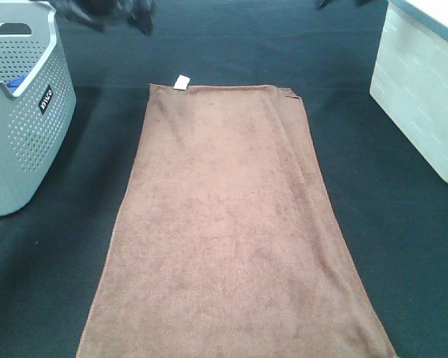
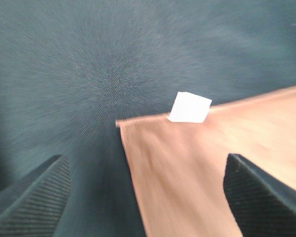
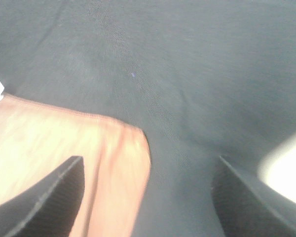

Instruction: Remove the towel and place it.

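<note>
Far left in ext. high view: grey basket point(image 1: 19, 112), perforated walls, small blue item point(image 1: 15, 83) just showing at its rim. It stands apart from the towel, dark cloth between them.

Centre: towel point(image 1: 231, 231), brown, fuzzy, spread flat on the black tabletop point(image 1: 97, 246). Long axis runs from the far side toward the camera; near end runs off the frame edge, so full length not visible. Far short edge lies straight across, w/ white tag point(image 1: 182, 82) at its far-left corner, pointing away from camera. Right long edge has a slight lengthwise fold.

Right: white bin point(image 1: 422, 97), brick-pattern wall, well apart from towel.

Left gripper point(image 2: 145, 197): jaws spread wide, hovering over the tagged corner of the towel point(image 2: 187, 173); tag point(image 2: 189, 107) just beyond the fingers point(image 2: 34, 202), nothing held. View blurred.

Right gripper point(image 3: 148, 202): jaws also wide, over the other far corner of the towel point(image 3: 64, 148), holding nothing. Blurred too.
</note>
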